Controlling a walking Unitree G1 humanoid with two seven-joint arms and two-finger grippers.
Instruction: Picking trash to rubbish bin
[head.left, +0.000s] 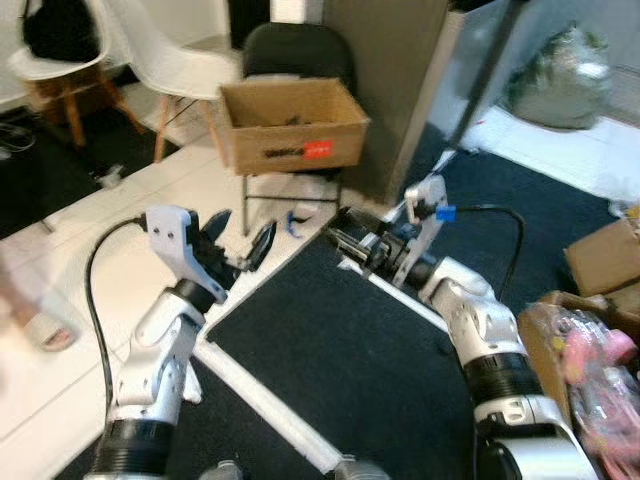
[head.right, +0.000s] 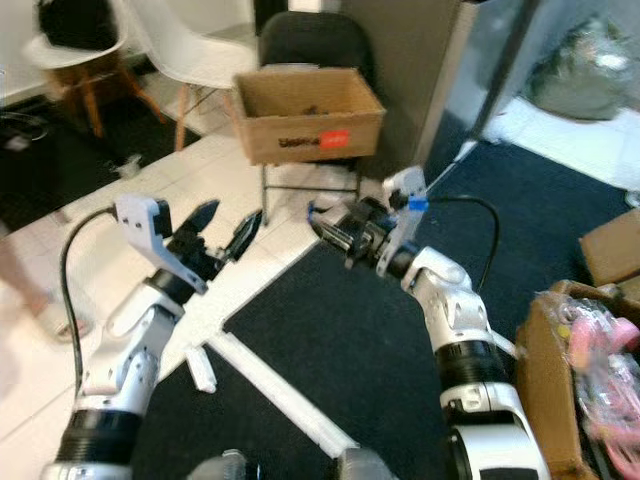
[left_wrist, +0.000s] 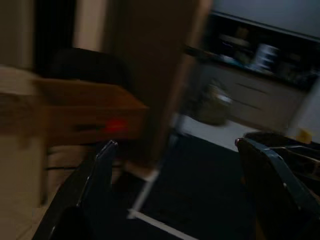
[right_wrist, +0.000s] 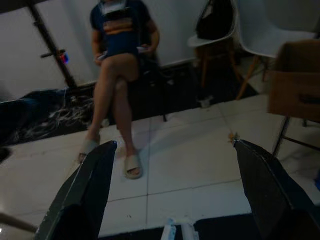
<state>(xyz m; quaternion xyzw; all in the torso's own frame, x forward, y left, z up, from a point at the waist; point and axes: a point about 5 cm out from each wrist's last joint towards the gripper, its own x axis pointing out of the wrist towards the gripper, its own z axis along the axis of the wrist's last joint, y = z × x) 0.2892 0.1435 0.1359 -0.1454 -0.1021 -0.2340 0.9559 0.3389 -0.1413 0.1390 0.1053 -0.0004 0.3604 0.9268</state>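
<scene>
An open cardboard box (head.left: 290, 125) with a red label rests on a black folding chair (head.left: 295, 50) ahead of me. My left gripper (head.left: 240, 238) is raised over the white tiles in front of the chair, open, with nothing between its fingers. My right gripper (head.left: 338, 236) reaches toward the chair's legs from the right, raised over the carpet edge, and is open and empty too. A small blue item (head.left: 292, 221) lies on the floor under the chair. A flat white piece (head.right: 201, 368) lies by the carpet edge below my left arm.
A seated person (right_wrist: 120, 60) in sandals is to my left; a foot (head.right: 58, 320) rests on the tiles. White chairs (head.left: 170, 60) stand at the back left, a grey pillar (head.left: 390, 90) behind the box. A carton of pink packets (head.left: 590, 350) sits at the right. White tape (head.left: 265, 400) crosses the black carpet.
</scene>
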